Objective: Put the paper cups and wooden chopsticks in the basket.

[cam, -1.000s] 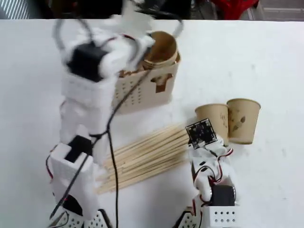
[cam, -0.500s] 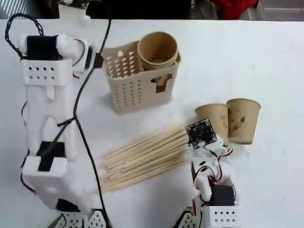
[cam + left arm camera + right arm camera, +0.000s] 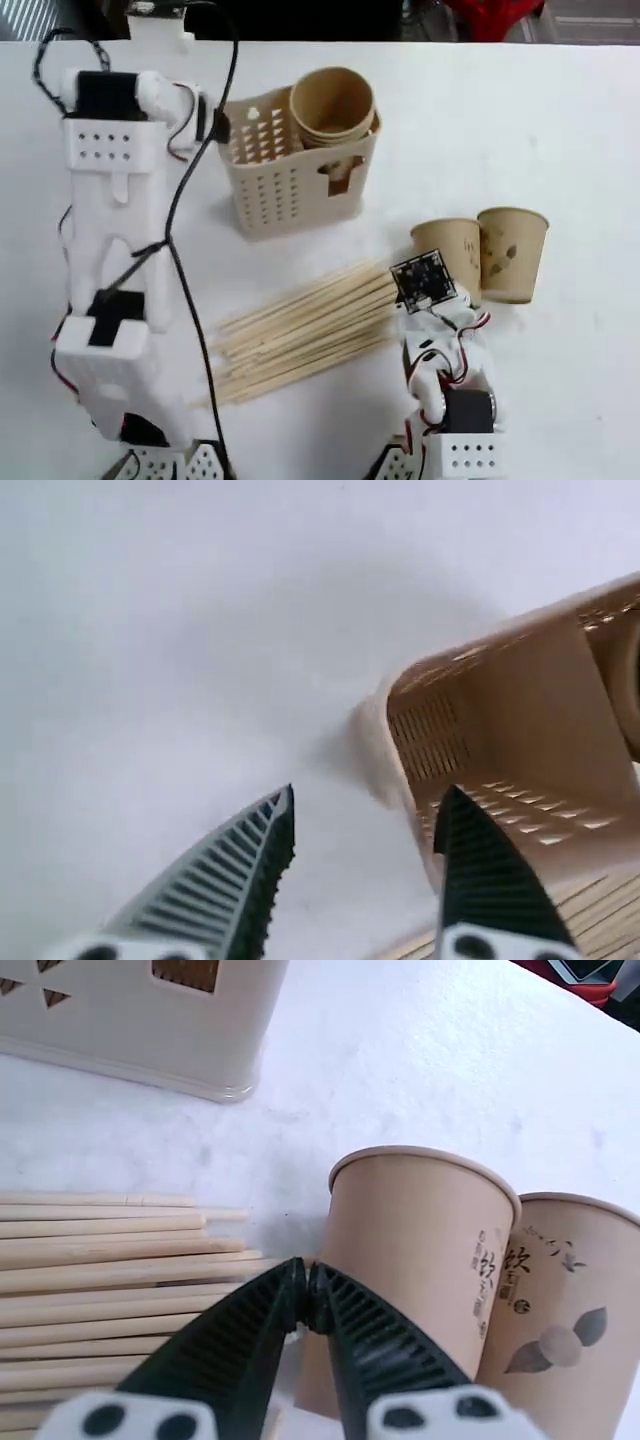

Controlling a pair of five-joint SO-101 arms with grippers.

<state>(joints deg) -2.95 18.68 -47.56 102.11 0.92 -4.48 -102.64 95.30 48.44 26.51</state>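
Two loose cups [image 3: 513, 255], one basket [image 3: 290, 195], one chopstick bundle [image 3: 300, 330]

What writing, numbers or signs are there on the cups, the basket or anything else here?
Paper cup beside the chopsticks: dark characters, too small to read.
Outer paper cup: dark characters above a leaf drawing, unreadable.
Basket: no print.
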